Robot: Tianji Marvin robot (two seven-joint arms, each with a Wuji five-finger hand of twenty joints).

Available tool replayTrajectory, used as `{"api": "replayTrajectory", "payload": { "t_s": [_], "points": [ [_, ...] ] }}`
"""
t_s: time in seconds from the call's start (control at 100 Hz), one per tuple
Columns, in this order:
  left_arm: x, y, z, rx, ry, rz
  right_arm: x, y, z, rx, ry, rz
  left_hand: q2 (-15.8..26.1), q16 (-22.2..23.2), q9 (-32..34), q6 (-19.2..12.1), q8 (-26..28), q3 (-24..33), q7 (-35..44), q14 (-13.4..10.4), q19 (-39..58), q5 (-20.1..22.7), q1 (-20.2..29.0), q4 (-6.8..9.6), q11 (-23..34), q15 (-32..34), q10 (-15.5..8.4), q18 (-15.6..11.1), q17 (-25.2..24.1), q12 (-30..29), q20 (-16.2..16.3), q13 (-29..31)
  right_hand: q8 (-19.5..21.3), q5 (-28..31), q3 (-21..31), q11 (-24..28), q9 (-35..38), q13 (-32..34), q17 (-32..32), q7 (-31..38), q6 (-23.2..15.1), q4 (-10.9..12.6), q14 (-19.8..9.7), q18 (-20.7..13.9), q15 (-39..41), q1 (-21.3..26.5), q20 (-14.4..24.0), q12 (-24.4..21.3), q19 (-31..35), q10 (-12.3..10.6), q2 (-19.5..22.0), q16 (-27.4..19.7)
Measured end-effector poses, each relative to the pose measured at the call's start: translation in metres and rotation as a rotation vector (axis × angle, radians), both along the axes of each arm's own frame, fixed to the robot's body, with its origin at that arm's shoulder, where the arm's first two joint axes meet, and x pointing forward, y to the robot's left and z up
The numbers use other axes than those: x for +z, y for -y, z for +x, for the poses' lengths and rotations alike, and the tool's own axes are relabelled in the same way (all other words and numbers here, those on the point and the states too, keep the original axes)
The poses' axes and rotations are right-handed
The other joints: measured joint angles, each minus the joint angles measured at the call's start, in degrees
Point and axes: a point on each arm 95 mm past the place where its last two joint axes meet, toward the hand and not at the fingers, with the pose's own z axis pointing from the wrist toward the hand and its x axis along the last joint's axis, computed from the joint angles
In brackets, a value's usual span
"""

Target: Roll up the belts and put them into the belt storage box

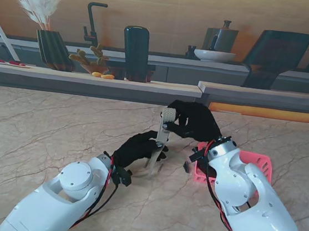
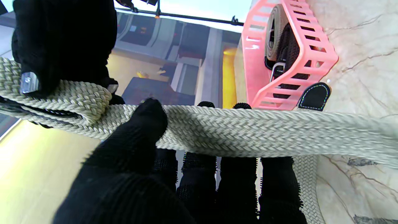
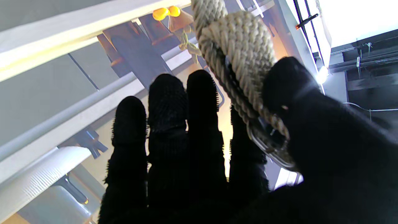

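Mid-bench, the left hand (image 1: 139, 150) pinches the woven beige belt (image 1: 159, 149) between thumb and fingers, apparently keeping it taut, while farther back the right hand (image 1: 193, 121) clamps the buckle-end coil for rolling; the pink storage box (image 1: 249, 165) waits toward the right edge.

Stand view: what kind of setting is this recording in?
Probably a staged kitchen or home showroom. Behind the marble-patterned table runs a counter with a black tap, a white bowl and a vase of pampas grass. It may be a printed backdrop.
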Motion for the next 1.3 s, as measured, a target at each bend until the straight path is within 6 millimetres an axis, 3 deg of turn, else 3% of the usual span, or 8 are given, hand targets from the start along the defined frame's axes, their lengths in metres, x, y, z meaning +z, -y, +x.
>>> {"api": "replayTrajectory", "payload": {
  "t_s": [0.13,0.2,0.45,0.69,0.83,0.96,1.3],
  "points": [
    [-0.001,0.001,-0.002,0.003,-0.025,-0.005,0.006,0.001,0.0,-0.011,0.051,-0.023,3.39,0.0,2.03,-0.35,-0.17,-3.03,1.61,-0.01,0.62,0.77,5.51,0.17,-1.01,0.39,0.01,0.0,0.42,2.33,0.03,1.25,-0.06,0.0,0.0,0.12,0.65,1.02,0.0,0.01,-0.34,0.0,-0.46,0.0,-0.03,0.0,-0.15,0.0,0.0,-0.61,-0.06,0.0],
    [-0.001,0.002,-0.002,-0.004,-0.027,-0.004,0.009,0.002,0.0,-0.015,0.068,-0.019,5.18,0.0,2.36,-0.36,-0.18,-7.64,2.33,-0.01,0.65,0.77,8.66,0.23,-1.01,0.57,0.01,0.0,0.43,2.33,0.03,1.25,-0.07,0.0,0.0,0.12,0.65,0.92,0.0,0.01,-0.35,0.0,-0.58,0.0,-0.04,0.0,-0.17,0.0,0.0,-0.66,-0.06,0.0],
    [-0.002,0.008,-0.004,-0.02,-0.046,-0.006,0.013,0.0,0.005,-0.02,0.121,-0.009,5.65,-0.03,3.75,-0.37,0.57,-10.41,5.77,-0.01,2.72,1.76,10.22,-0.02,-0.2,3.0,0.06,-0.02,1.32,3.2,0.03,2.96,-0.64,-0.02,0.47,0.12,0.65,0.92,-0.03,0.46,-0.56,0.0,-1.3,-0.02,-0.04,-0.7,-0.29,0.0,0.0,-1.47,-0.07,-0.01],
    [-0.003,0.013,-0.01,0.022,-0.046,-0.028,-0.016,-0.008,0.015,-0.017,0.137,-0.051,4.13,1.96,5.44,0.38,1.36,-6.44,10.14,0.02,5.63,1.36,9.93,-0.27,3.1,8.75,0.68,-0.02,1.67,9.29,0.04,3.6,-1.3,-0.69,0.53,-0.02,0.61,0.9,-0.67,1.09,-1.82,0.0,-1.52,-0.03,-0.05,-0.69,-0.82,-0.08,0.02,-1.48,-0.03,-0.7],
    [-0.004,0.013,-0.013,0.002,-0.039,-0.041,-0.03,-0.01,0.019,-0.015,0.106,-0.065,-0.3,2.03,6.64,0.52,1.37,4.15,12.35,0.02,5.71,1.36,4.72,-0.32,2.3,8.89,0.68,-0.02,1.7,10.72,0.04,3.66,-1.55,-0.79,0.53,-0.02,0.57,0.9,-0.75,1.45,-1.83,0.0,-1.57,-0.03,-0.07,-0.7,-1.38,-0.12,0.02,-1.48,-0.03,-0.72],
    [-0.003,0.014,-0.014,-0.016,-0.04,-0.061,-0.036,-0.011,0.022,-0.023,0.086,-0.061,-1.71,2.03,6.77,1.06,1.31,8.63,12.46,0.02,5.71,1.36,3.04,-0.33,1.02,8.82,0.68,-0.02,1.7,11.58,0.04,3.66,-1.86,-0.87,0.53,-0.02,0.56,0.9,-1.31,1.76,-1.83,0.0,-1.6,-0.03,-0.08,-0.69,-1.42,-0.13,0.02,-1.48,-0.02,-0.72],
    [-0.001,0.013,-0.017,-0.019,-0.064,-0.116,-0.052,-0.012,0.022,-0.021,0.061,-0.067,-2.13,2.01,7.25,1.93,-2.59,8.99,10.82,0.02,5.71,3.58,3.03,-0.46,-1.67,7.84,0.67,-0.01,1.98,4.52,0.04,4.21,-2.3,-1.35,0.53,-0.02,0.55,0.86,-1.51,2.64,-1.92,0.0,-1.74,-0.03,-0.08,-0.7,-1.51,-0.87,0.02,-1.48,0.01,-1.11]
  ]
}}
